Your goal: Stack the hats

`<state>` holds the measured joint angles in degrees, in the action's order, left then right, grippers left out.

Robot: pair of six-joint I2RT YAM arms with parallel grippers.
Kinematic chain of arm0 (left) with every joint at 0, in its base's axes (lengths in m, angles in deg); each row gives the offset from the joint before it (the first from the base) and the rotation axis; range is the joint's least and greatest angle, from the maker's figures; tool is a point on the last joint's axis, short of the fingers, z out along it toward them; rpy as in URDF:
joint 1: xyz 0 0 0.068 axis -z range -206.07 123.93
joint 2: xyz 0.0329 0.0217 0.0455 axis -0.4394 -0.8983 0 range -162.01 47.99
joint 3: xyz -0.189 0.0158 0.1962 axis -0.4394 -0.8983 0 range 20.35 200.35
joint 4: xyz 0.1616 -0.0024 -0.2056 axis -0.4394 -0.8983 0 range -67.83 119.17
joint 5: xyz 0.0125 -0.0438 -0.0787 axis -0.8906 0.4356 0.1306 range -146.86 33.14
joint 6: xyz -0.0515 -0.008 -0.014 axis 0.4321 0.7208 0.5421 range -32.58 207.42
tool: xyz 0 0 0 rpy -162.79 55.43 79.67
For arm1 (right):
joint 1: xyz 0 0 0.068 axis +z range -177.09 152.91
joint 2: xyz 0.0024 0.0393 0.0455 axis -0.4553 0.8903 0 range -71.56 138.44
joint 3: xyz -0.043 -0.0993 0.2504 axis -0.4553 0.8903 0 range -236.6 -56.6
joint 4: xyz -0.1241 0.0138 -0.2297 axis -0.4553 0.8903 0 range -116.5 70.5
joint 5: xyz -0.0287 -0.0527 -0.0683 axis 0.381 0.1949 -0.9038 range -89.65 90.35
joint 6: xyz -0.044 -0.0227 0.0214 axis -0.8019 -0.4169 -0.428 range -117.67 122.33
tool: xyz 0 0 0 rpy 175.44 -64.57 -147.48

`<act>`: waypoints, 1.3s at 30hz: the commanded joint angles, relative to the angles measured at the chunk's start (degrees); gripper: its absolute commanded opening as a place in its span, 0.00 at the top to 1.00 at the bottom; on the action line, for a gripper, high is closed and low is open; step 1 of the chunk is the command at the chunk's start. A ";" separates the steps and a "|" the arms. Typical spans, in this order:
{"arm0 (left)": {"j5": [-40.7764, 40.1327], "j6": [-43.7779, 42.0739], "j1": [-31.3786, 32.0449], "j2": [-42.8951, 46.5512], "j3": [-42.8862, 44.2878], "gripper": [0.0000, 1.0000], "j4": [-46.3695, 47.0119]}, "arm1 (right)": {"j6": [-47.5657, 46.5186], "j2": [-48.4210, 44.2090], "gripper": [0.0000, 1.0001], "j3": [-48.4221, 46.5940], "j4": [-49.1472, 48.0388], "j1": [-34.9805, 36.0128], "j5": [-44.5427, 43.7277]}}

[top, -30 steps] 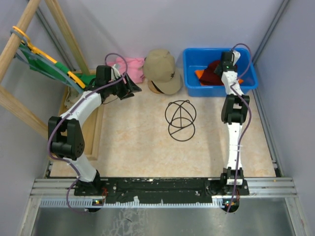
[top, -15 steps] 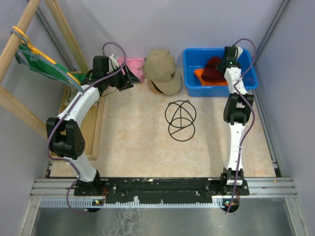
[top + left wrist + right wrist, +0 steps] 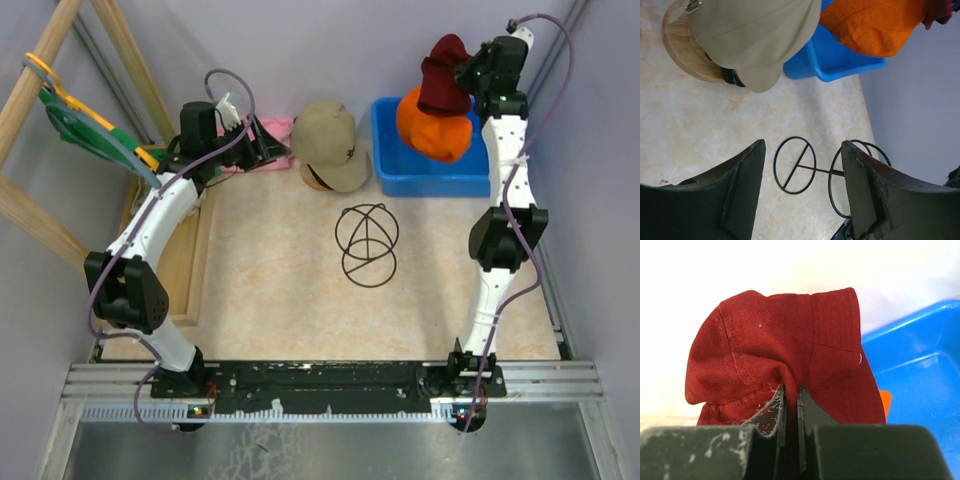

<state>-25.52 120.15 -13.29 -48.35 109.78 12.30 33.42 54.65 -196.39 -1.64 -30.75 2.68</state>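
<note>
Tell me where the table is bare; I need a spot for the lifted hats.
Bare table lies between the wire stand and the arm bases, and left of the stand. The far edge is crowded: pink cloth, tan cap, blue bin.

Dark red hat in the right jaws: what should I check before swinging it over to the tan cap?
1. Right jaws shut on the dark red fabric hat: ok.
2. One hat held alone: not ok; the bright orange bucket hat hangs beneath it, above the blue plastic bin.
3. Orange hat pinched or merely snagged: cannot tell.
4. Tan fabric cap uncovered: ok.
5. Left jaws open, empty: ok.
</note>
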 commanded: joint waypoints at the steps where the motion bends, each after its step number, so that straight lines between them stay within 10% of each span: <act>1: 2.35 -0.82 0.76 3.97 0.13 0.32 2.92 | -2.20 -1.58 0.95 2.83 2.00 -0.39 0.97; 13: 2.32 -0.24 1.16 6.73 -8.31 0.32 4.36 | -10.14 -1.69 0.60 16.62 -3.79 0.67 -4.14; 19: 2.08 0.52 1.20 4.70 -8.43 0.32 5.64 | -12.11 0.68 0.97 13.01 -1.54 0.96 -6.61; 26: 1.73 -0.02 1.19 2.14 -6.42 0.32 4.78 | -13.16 6.48 0.48 7.70 -2.57 2.18 -1.38; 39: 0.72 -1.68 1.11 0.03 -6.33 0.32 1.91 | -18.31 20.46 0.30 0.23 -4.57 7.17 -6.11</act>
<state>-24.43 119.87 -12.31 -47.19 101.74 15.23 17.88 73.41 -190.25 -3.67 -24.39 -0.91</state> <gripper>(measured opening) 0.681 0.683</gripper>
